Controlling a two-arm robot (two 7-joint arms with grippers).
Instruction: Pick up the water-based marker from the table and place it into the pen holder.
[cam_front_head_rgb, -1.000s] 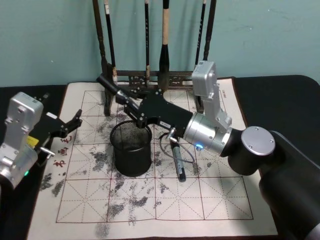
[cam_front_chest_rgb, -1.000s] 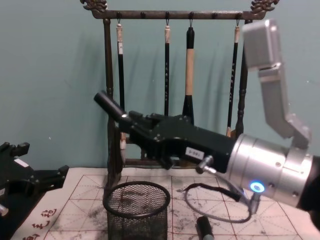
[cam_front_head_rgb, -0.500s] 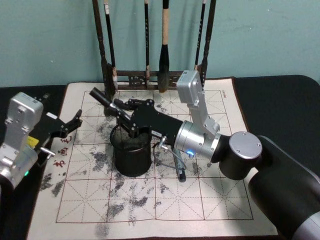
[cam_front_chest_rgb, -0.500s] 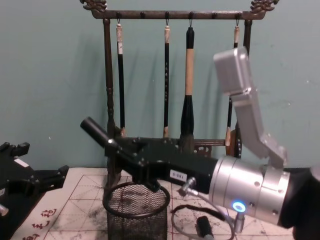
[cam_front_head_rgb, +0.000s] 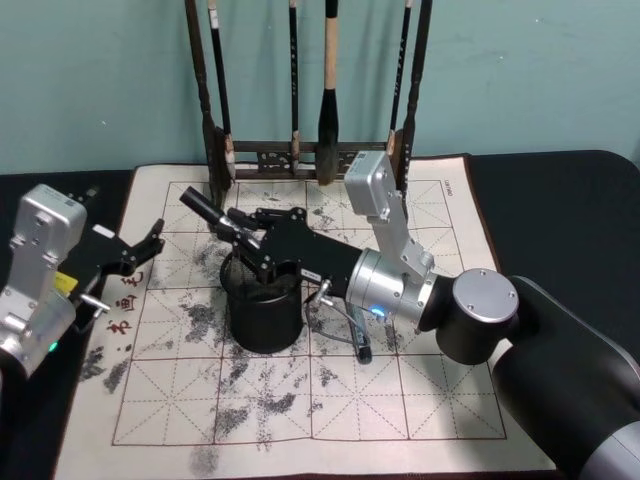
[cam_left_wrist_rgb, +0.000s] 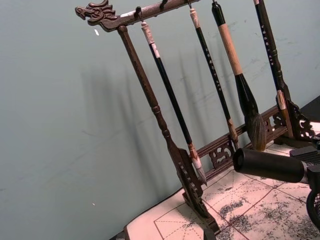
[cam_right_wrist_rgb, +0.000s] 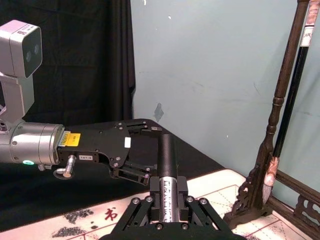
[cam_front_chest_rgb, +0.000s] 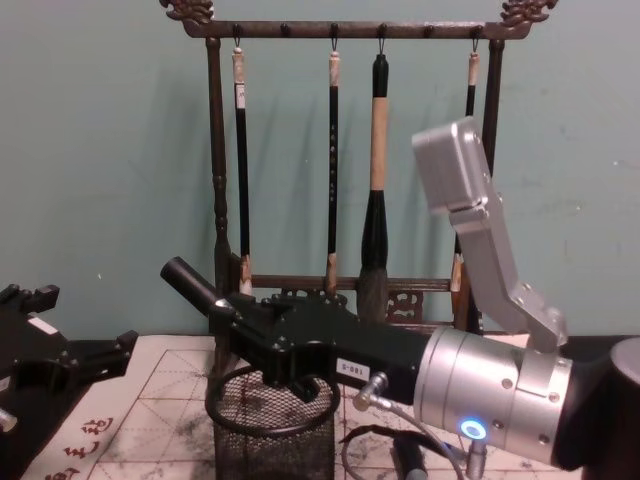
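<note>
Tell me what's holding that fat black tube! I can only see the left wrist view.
Observer: The right gripper is shut on it. It's the marker, slanting up toward the robot's left.
Operator: Is it over the cup?
Observer: Yes, the gripper hangs just above the pen holder rim; the marker's lower end is hidden.
Operator: What about my left gripper?
Observer: The left gripper is open, holding nothing, at the left edge of the mat.

light: even, indoor | shadows: soft, behind brush rack (cam_left_wrist_rgb: 151, 100) on wall (cam_left_wrist_rgb: 60, 125)
</note>
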